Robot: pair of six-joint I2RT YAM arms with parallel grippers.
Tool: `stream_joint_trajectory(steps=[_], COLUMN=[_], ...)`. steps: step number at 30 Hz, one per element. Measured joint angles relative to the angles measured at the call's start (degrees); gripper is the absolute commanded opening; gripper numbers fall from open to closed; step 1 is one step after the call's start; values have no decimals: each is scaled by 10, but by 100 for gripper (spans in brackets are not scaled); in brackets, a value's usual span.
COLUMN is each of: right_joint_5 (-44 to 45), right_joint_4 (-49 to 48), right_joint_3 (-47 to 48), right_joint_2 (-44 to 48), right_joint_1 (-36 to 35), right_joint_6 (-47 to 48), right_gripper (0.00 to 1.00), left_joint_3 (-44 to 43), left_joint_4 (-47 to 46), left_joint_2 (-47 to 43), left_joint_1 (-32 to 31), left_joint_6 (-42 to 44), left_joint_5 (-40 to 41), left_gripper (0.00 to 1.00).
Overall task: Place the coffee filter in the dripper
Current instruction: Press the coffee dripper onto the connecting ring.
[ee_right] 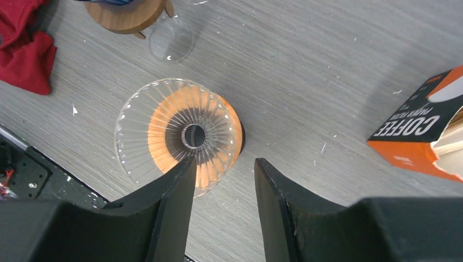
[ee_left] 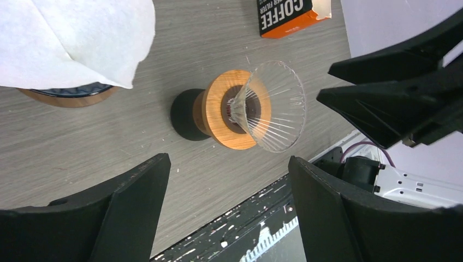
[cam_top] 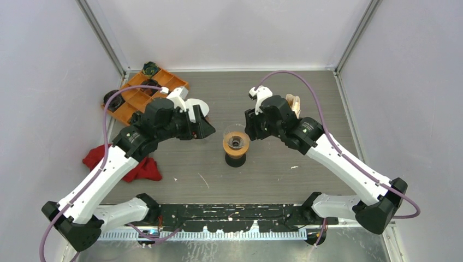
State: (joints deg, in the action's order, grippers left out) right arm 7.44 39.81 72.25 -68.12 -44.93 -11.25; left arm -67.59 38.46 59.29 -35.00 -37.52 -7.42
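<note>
Grey table (cam_top: 284,174); left gripper (ee_left: 228,161), jaws spread and empty; right gripper (ee_right: 224,162), jaws parted above the dripper (ee_right: 158,123) rim, grasping nothing; dripper at table centre; white coffee filter (ee_left: 71,38) lying over a wooden stand (ee_left: 68,99), left of the dripper

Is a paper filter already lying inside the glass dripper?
No, the glass dripper is empty in the right wrist view, with its ribs and centre hole bare.

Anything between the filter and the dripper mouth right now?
Nothing lies between filter and dripper, which is empty; only the right gripper, jaws open, hangs over one edge of its rim.
</note>
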Motion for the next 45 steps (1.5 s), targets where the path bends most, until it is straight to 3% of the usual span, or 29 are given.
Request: stream_joint_trajectory(steps=[13, 26, 29, 45], right_joint_5=[-96, -137, -144, -167], right_joint_4=[-38, -71, -74, -91], right_joint_3=[-49, -82, -83, -85], right_joint_2=[0, -4, -9, -27], right_joint_1=[87, 94, 94, 94], right_joint_6=[-46, -55, -55, -71], right_gripper=[47, 37, 35, 12], left_joint_3=[0, 0, 0, 0], left_joint_4=[-30, -68, -68, -75], left_joint_2=[76, 128, 136, 158], left_joint_1=[-71, -97, -100, -101], left_joint_6=[-33, -41, -40, -40], left_joint_5=[51, 79, 81, 89], left_gripper=[64, 51, 40, 20])
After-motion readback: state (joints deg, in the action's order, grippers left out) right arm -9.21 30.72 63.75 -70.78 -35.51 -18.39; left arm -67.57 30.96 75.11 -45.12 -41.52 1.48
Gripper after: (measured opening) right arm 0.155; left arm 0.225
